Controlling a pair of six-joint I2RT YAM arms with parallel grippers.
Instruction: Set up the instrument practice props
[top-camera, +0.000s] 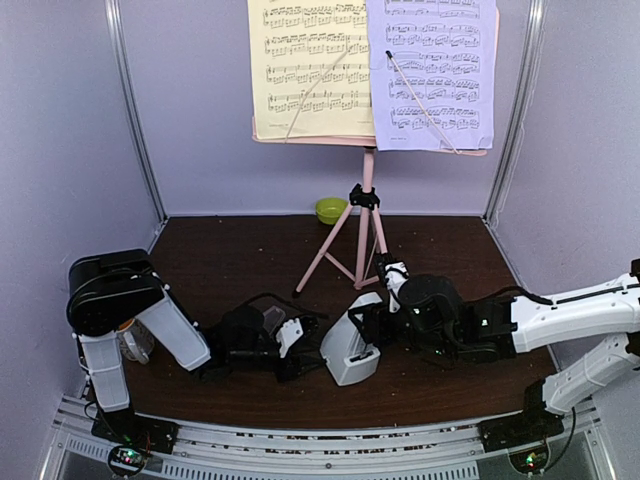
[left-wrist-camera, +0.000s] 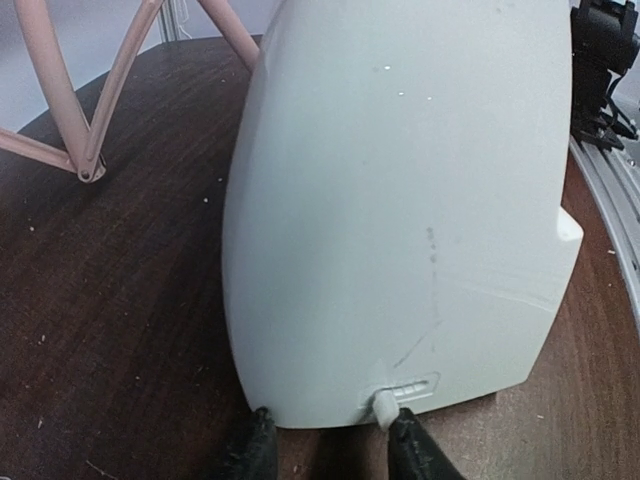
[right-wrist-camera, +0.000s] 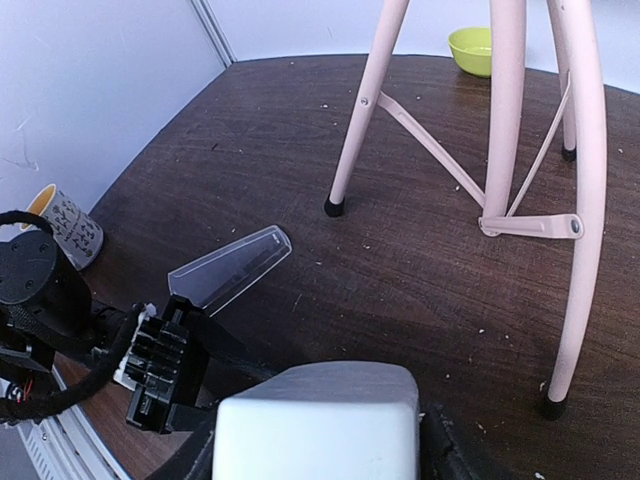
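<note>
1. The metronome (top-camera: 350, 355) stands on the dark worktop (top-camera: 230, 260), near the front and between the two arms.
2. The right tool (right-wrist-camera: 320, 450) is clamped on the top of the metronome. Its dark fingers are mostly cut off by the bottom of the right wrist view.
3. The left tool (left-wrist-camera: 335, 450) is down at the edge of the metronome. Its two black fingers (left-wrist-camera: 255, 450) stand apart, and only their tips show.
4. One tip touches a white nub (left-wrist-camera: 385, 405) on the metronome. I cannot tell if this tool is squeezing anything or just touching.
5. The metronome fills most of the left wrist view, so little else shows there.
6. The clear cover (right-wrist-camera: 230, 265) is off the metronome. It lies flat on the worktop, just beside the left arm's black wrist.
7. The pink music stand (top-camera: 367, 170) stands behind the metronome, toward the back.
8. The yellow sheet (top-camera: 308, 65) and the lavender sheet (top-camera: 432, 70) rest side by side on the stand. Their tops are cut off by the picture edge.
9. The wrist views show only the stand's legs.
10. A mug (right-wrist-camera: 68, 225) sits at the left. From above, the left arm hides most of it.
11. A small green bowl (right-wrist-camera: 472, 48) sits by the back wall, behind the stand's legs.
</note>
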